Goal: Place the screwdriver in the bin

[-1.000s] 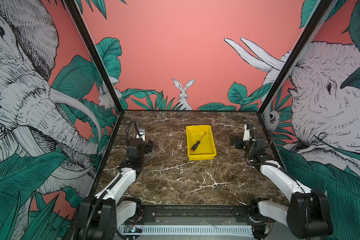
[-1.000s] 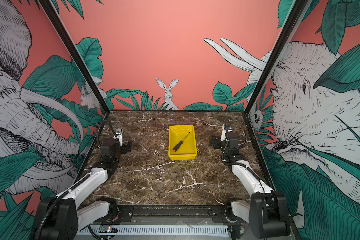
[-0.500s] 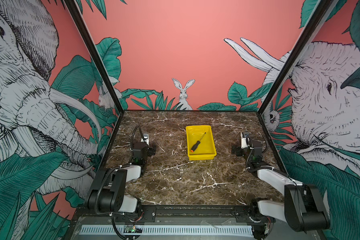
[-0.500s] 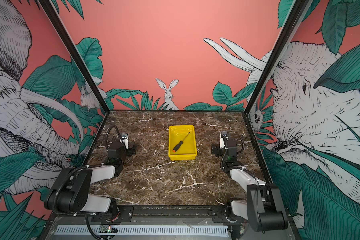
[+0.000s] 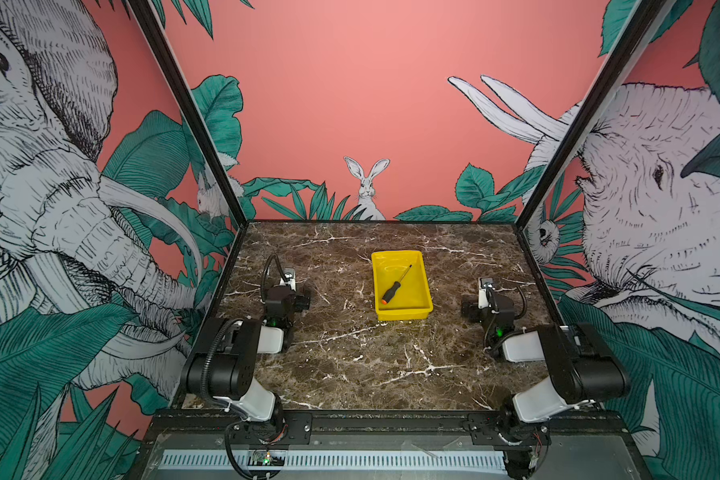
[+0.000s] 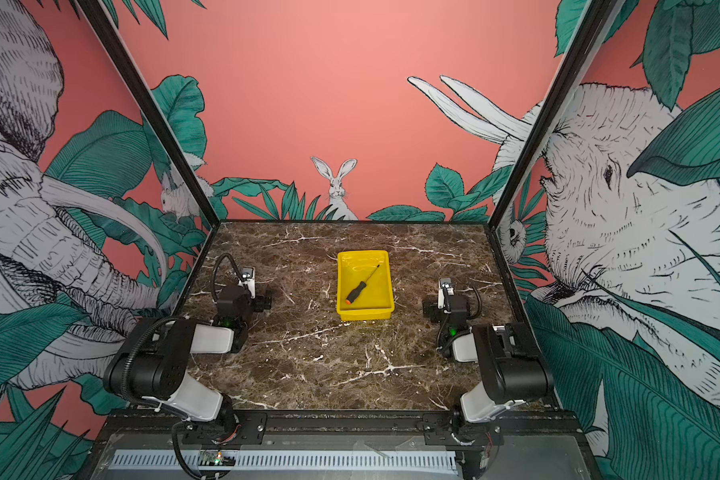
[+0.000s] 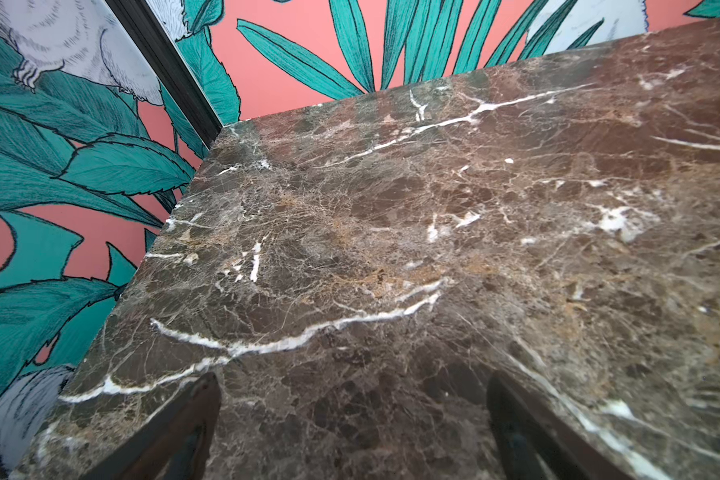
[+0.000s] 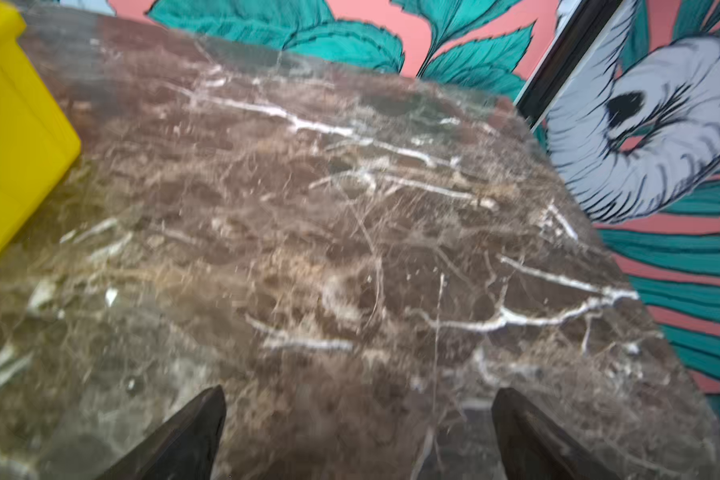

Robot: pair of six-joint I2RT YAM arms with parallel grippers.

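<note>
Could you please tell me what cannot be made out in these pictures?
The screwdriver: tip type too small in both top views; neither wrist view shows it.
The bin: right wrist view, blurred, shows only an outer corner, cut by the frame edge; its wall hides the inside.
The left pincer and right pincer: only open fingertips show, the rest cut by the frame edge; too small in both top views.
</note>
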